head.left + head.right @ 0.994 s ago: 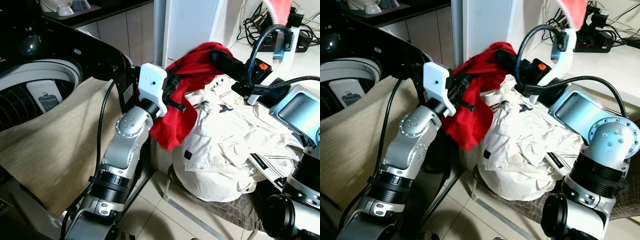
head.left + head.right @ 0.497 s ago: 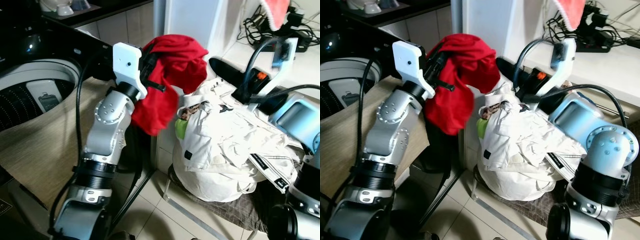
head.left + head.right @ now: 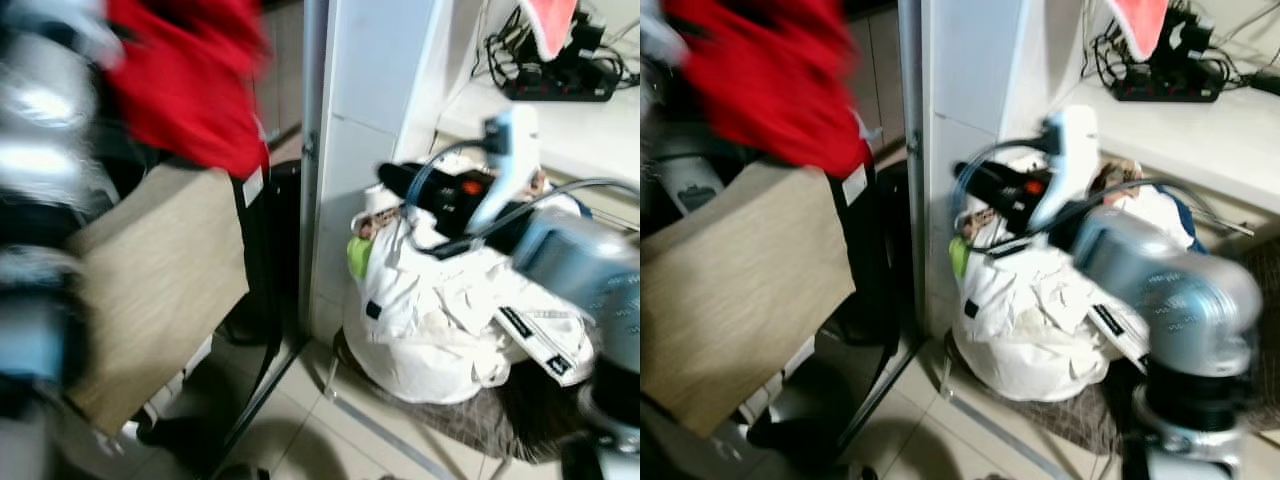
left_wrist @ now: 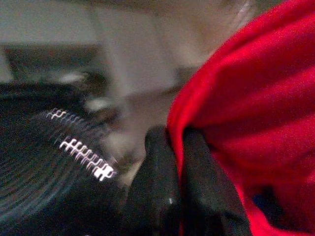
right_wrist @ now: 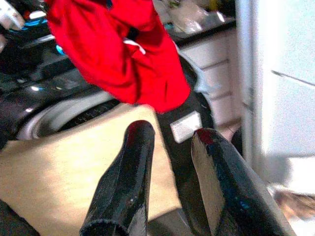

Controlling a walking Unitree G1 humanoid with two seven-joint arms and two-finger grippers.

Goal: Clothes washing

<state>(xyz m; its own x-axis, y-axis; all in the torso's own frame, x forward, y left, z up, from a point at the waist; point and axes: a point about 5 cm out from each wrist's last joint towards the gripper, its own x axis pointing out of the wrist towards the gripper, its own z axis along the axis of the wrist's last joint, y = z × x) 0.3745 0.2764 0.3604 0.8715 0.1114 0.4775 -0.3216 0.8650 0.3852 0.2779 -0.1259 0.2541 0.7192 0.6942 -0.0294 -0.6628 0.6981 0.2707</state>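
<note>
A red garment hangs high on the left, blurred, above the beige board in front of the washing machine. In the left wrist view my left gripper is shut on a fold of the red garment, with the washer drum beyond it. My right gripper sits over the white laundry pile and points left. In the right wrist view its fingers stand open with nothing between them, facing the red garment and the drum rim.
A white cabinet post stands between the washer and the laundry pile. The counter at the right holds a power strip and cables. The pile rests on a low wire-framed stand over a tiled floor.
My left arm has swung the red garment up and left, away from the pile and towards the washer. The right gripper has come lower and left over the pile. The head views are now blurred.
</note>
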